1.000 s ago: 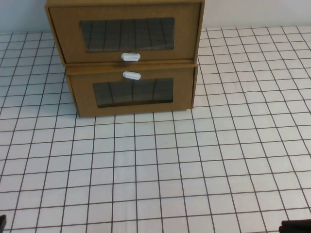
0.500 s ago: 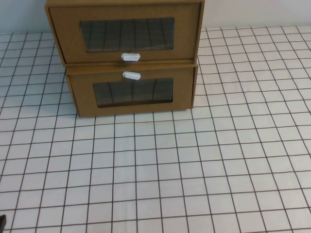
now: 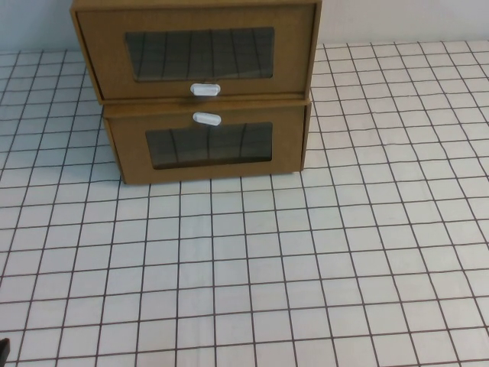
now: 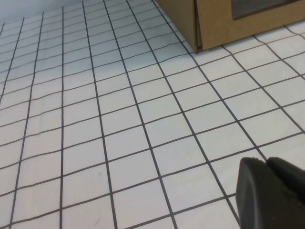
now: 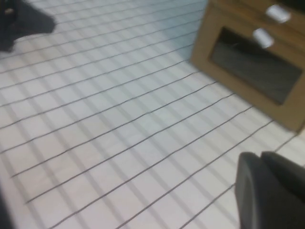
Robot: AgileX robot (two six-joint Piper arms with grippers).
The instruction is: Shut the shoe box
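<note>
My left gripper [image 4: 269, 191] hangs low over the near left of the gridded tablecloth [image 3: 306, 267]; I cannot tell its state. My right gripper [image 5: 271, 191] sits off the near right edge, equally unreadable. The shoe box [image 3: 199, 50], white pull tab [image 3: 205, 89] below its window, rests far left atop the second brown box [image 3: 210, 145], its front jutting slightly forward.

Brown shoe box [image 3: 195, 53] with white tab; white, black-gridded table [image 3: 306, 267].
</note>
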